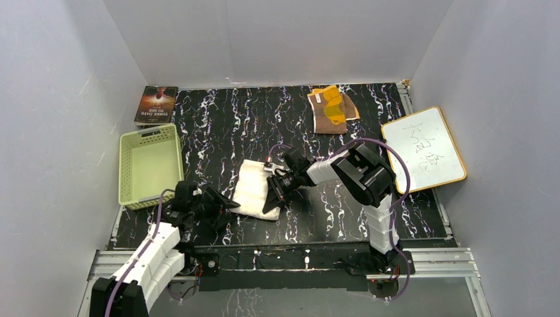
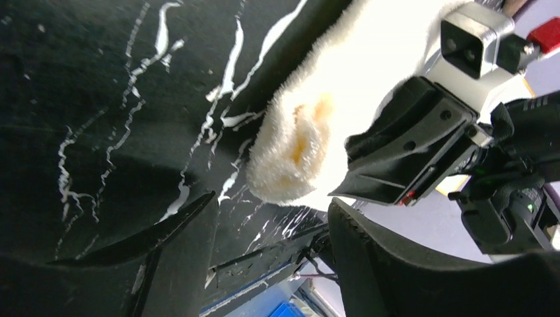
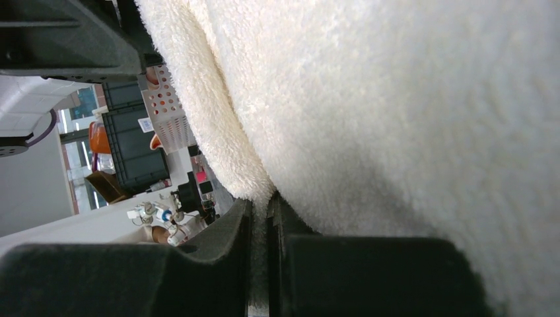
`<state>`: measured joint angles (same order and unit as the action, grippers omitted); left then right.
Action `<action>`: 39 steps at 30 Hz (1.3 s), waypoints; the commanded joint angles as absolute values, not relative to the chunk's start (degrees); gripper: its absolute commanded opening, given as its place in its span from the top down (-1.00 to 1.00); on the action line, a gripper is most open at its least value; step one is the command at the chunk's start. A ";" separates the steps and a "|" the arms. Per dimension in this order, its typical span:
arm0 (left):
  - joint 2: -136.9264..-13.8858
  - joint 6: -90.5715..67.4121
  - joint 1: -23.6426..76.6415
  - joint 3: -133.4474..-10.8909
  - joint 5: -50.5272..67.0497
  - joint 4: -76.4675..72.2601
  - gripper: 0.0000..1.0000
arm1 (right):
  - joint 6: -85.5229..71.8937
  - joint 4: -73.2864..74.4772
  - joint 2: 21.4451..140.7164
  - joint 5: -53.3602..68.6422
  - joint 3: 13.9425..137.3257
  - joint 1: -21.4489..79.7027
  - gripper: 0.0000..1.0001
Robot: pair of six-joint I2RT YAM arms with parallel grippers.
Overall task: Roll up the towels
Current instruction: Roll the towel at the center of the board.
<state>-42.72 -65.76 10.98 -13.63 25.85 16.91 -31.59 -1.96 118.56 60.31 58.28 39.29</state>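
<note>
Clenching on a thin edge of the cream towel, the right pincer is pressing its two dark fingers almost together, with a wedge of pile squeezed into the slit between them. It is reaching in from the right, low over the cloth's near right corner. Facing it from the left, the left pincer is hanging released, its fingers spread wide and gripping nothing, just beside the towel's near left end. That end is showing a loose spiral of layers, so the cloth is lying partly rolled. It is resting on the black, white-veined table between the two pincers, near the front. Well apart, at the far edge, the brown towel, patterned in yellow-orange, is lying crumpled and unrolled. A pale green basket is sitting at the left side, with a book beyond it in the far left corner. A wood-framed white board is lying at the right edge.
</note>
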 commanded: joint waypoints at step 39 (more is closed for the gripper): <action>-56.67 -62.42 10.89 -10.32 25.24 -0.99 1.00 | -24.04 4.83 122.47 49.53 59.10 37.57 0.98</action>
<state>-57.95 -66.46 10.98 -8.34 27.44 -8.40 -31.09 -1.41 118.98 60.90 58.65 39.13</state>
